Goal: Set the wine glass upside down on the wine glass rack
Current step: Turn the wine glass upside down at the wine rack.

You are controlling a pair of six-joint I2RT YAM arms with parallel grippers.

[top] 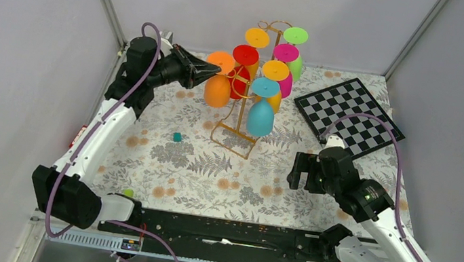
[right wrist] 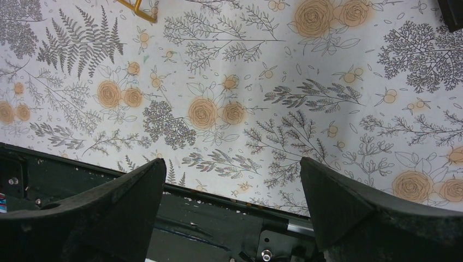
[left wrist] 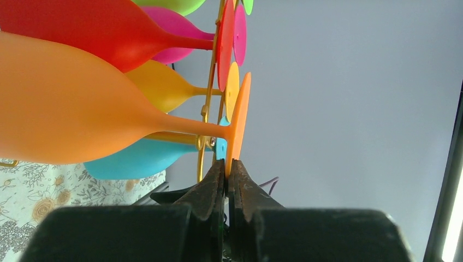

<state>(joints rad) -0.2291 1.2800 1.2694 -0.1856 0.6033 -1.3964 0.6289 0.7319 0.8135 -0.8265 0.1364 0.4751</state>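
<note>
The left wrist and top external views both show the left gripper clenched on the foot rim of the orange wine glass, whose stem crosses the gold wire of the wine glass rack. Overhead, the rack carries other coloured glasses upside down. The right gripper is spread wide and holds nothing above the floral cloth

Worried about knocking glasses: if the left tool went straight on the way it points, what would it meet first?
The orange glass, at its foot: the left tool, shut, sits right at the foot's rim, apparently touching. The gold rack wire lies just beyond.
</note>
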